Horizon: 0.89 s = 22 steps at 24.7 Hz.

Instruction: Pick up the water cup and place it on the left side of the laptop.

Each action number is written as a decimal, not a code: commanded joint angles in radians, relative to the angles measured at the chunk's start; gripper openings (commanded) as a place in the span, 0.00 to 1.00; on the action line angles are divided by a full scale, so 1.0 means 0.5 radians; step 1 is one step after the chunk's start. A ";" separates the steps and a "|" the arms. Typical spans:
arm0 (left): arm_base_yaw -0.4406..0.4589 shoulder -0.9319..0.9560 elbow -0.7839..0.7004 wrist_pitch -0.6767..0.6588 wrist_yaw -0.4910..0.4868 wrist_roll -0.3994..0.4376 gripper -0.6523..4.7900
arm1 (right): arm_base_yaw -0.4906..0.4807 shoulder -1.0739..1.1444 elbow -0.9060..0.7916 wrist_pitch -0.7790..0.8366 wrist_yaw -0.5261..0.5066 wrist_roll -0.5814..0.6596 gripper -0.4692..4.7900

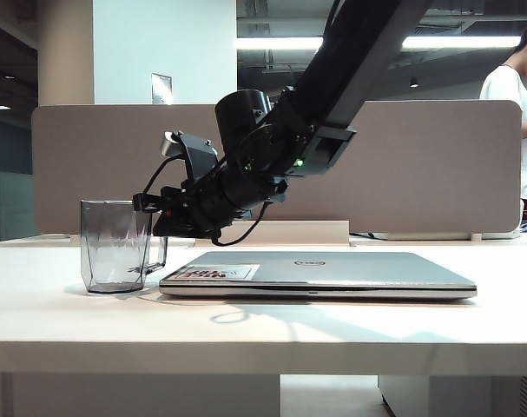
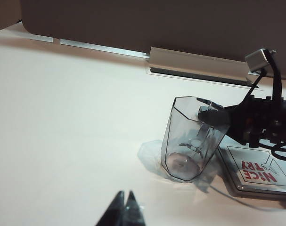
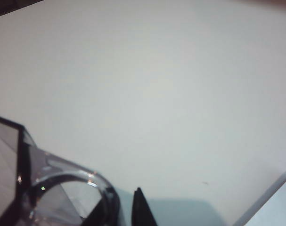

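The transparent smoky-grey faceted plastic water cup (image 1: 115,245) stood on the pale table (image 1: 263,326) left of the thin silver-grey laptop (image 1: 319,274). The right gripper (image 2: 206,110) sat at its rim, jaws slightly open; a snagged finger could tip it. The left gripper (image 2: 125,206) hung pinched closed, well apart.

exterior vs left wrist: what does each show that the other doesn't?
Exterior only: the full closed laptop with its lid logo, the right arm's upper links, a person at the far right, and the table's front edge.
Left wrist only: the left gripper, tips together, low over bare table, away from the cup.
Both: the water cup upright on the table left of the laptop, the right gripper at its rim, and the laptop's corner sticker.
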 commanded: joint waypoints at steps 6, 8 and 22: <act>-0.001 0.002 0.009 0.040 -0.002 -0.004 0.11 | 0.004 -0.039 0.011 -0.087 0.000 -0.004 0.27; 0.000 0.002 0.009 0.040 -0.003 0.003 0.11 | 0.005 -0.047 0.011 -0.101 -0.004 -0.008 0.27; 0.000 0.002 0.009 0.040 -0.007 0.018 0.11 | 0.005 -0.137 0.011 -0.453 -0.004 -0.008 0.27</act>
